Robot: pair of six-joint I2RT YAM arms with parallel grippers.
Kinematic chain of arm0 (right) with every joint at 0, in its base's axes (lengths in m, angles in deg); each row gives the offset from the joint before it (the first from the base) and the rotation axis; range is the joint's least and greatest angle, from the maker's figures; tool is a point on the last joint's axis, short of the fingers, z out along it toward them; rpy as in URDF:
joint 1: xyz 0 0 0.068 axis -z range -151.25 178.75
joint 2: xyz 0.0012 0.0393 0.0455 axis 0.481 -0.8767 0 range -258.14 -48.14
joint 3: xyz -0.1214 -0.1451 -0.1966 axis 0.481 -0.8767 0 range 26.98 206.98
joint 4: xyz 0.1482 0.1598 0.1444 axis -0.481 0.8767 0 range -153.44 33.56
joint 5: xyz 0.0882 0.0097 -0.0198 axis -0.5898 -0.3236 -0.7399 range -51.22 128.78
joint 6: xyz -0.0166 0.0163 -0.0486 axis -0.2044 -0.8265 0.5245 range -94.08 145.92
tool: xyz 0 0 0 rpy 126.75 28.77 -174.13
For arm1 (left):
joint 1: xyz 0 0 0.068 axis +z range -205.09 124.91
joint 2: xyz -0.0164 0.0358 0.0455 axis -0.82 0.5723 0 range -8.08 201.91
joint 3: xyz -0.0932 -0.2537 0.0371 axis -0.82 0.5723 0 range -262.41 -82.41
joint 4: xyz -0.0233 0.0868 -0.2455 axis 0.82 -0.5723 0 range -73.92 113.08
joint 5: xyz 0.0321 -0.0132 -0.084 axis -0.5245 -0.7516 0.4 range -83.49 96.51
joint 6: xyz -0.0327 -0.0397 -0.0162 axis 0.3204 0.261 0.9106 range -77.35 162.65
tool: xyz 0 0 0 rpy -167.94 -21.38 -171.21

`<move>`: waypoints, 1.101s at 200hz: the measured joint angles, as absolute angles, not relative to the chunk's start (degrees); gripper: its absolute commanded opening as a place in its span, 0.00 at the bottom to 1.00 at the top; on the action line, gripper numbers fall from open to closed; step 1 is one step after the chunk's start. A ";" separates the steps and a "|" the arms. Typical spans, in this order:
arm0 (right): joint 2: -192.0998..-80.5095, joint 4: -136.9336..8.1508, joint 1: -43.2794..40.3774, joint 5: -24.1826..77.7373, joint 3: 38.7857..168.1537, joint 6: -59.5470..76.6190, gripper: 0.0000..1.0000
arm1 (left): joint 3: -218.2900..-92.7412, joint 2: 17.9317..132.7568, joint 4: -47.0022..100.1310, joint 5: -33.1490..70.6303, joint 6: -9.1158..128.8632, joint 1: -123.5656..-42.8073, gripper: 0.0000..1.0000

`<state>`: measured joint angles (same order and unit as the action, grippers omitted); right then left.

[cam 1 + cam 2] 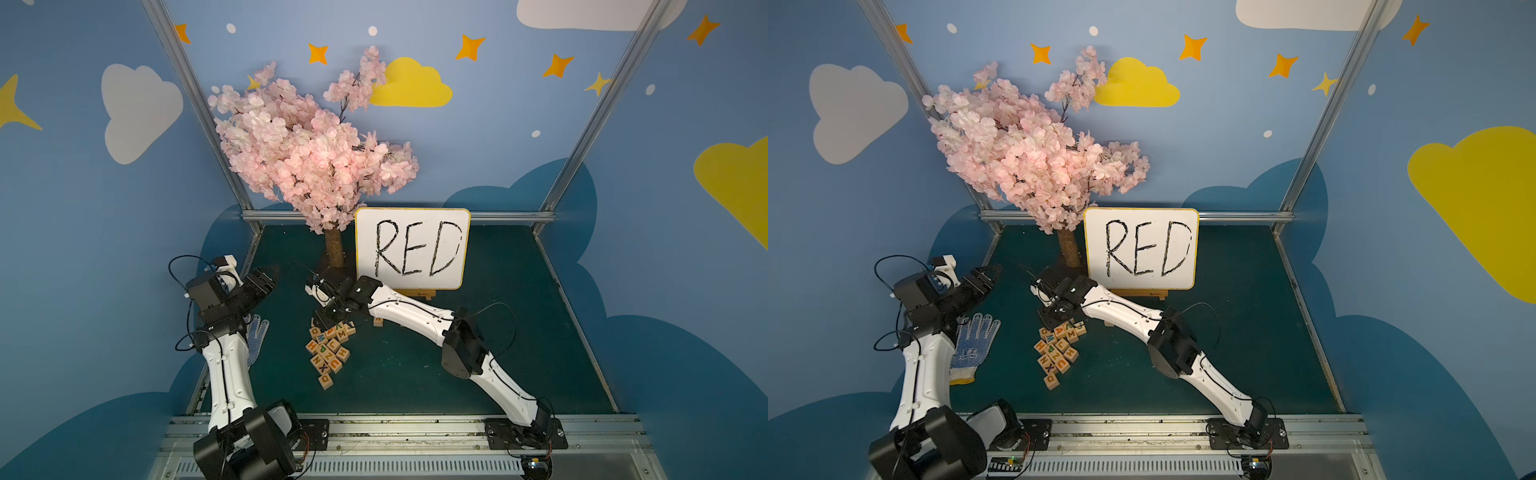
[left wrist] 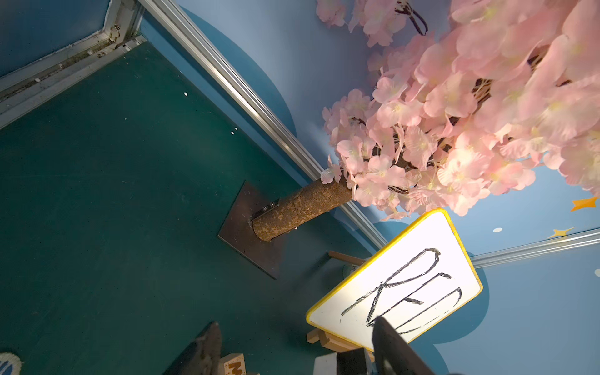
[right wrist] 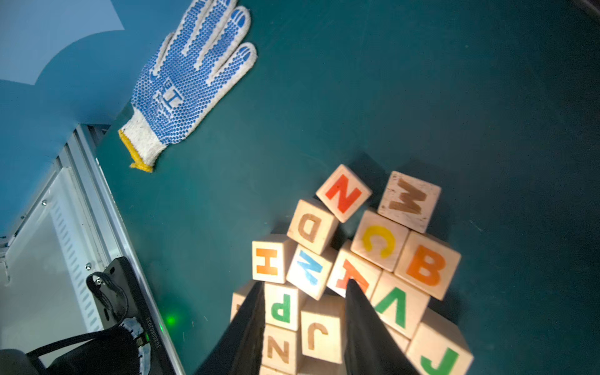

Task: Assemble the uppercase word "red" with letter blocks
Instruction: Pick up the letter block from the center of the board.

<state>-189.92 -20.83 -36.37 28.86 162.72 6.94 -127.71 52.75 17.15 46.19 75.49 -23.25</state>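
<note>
1. Wooden letter blocks lie piled on green mat, near whiteboard.
2. Right gripper straddles P block and J block. Jaws apart; cannot tell if gripping.
3. Left gripper well apart from pile, jaws apart, empty.

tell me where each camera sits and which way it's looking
both top views: high at the front, looking down and back over the table; left arm and right arm show
left wrist: on the left arm, facing tree and whiteboard past left gripper tips
right wrist: looking down at letter blocks and glove between right gripper tips
shared: top views and right wrist see glove and letter blocks
</note>
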 measured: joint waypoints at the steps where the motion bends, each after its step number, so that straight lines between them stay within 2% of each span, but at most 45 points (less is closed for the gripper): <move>1: -189.96 -20.83 -36.42 28.86 162.79 6.94 0.41 | -127.71 52.75 17.15 46.19 75.49 -23.25 0.72; 67: -194.81 -21.46 -37.73 29.67 165.89 6.92 0.41 | -127.71 52.54 17.17 46.19 75.52 -23.21 0.72; 220: -195.97 -23.82 -37.64 31.16 165.91 5.98 0.41 | -127.71 52.54 17.19 46.67 75.56 -23.21 0.72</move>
<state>-195.97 -23.82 -37.64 31.16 165.91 5.98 -127.71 52.54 17.19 46.67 75.56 -23.21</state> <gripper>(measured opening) 0.415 0.720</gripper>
